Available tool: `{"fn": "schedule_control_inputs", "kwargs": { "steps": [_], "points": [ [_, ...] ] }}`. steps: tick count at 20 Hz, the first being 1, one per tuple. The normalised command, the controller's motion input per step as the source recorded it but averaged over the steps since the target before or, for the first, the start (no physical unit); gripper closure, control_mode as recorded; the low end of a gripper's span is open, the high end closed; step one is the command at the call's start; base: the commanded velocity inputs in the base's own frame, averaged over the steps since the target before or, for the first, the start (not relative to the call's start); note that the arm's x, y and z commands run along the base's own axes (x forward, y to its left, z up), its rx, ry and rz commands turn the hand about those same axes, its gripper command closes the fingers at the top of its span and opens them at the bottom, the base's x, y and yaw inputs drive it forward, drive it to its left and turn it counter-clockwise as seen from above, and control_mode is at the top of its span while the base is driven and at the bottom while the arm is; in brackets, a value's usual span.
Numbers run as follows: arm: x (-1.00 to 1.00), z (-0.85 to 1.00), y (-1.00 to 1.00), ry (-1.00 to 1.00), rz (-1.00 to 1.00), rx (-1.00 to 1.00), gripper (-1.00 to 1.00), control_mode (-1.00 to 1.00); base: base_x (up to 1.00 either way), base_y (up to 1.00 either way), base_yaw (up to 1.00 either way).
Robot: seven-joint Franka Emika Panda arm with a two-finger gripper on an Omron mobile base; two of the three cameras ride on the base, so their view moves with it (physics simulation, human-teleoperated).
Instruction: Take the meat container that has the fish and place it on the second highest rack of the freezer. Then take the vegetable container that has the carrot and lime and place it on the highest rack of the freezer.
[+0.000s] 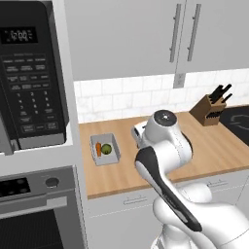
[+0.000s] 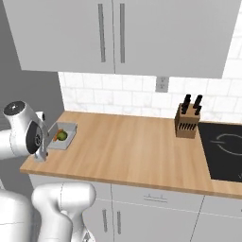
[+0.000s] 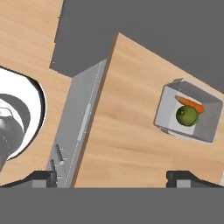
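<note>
Left base view: wooden counter (image 1: 219, 151) runs along a white tiled wall. Grey tray (image 1: 105, 149) sits near the counter's left end, toward the wall, holding the carrot (image 1: 98, 149) on its left and the lime (image 1: 106, 149) on its right, the two touching or nearly so. White arm (image 1: 168, 165) rises from the lower right, its upper joint just right of the tray. Knife block (image 1: 209, 109) at the back right of the counter, cooktop (image 1: 238, 119) beyond it. Microwave (image 1: 29, 82) and oven (image 1: 34, 209) fill the left side.

Right base view: tray (image 2: 62, 135) at the counter's far left corner area, carrot (image 2: 59, 133) and lime (image 2: 62, 136) inside. Arm (image 2: 23, 132) just left of it. Knife block (image 2: 187, 120) near the back wall, beside the cooktop (image 2: 224, 151).

Hand view: looking down on the counter, tray (image 3: 205, 131) at right, lime (image 3: 187, 116) in the middle, carrot (image 3: 191, 104) along one wall touching the lime. Gripper (image 3: 116, 178) over bare wood near the counter's front edge, fingertips (image 3: 179, 177) spread wide, holding nothing, well apart from the tray.
</note>
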Motion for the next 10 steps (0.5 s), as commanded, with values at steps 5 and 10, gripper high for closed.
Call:
{"fn": "schedule_control_inputs", "kwargs": {
  "steps": [5, 10],
  "points": [
    [0.30, -0.04, 0.29, -0.01, 0.13, 0.07, -1.00, -1.00, 0.00, 0.00, 0.00],
    [0.64, -0.04, 0.00, -0.06, 0.23, 0.19, -1.00, -1.00, 0.00, 0.00, 0.00]
  ]
}}
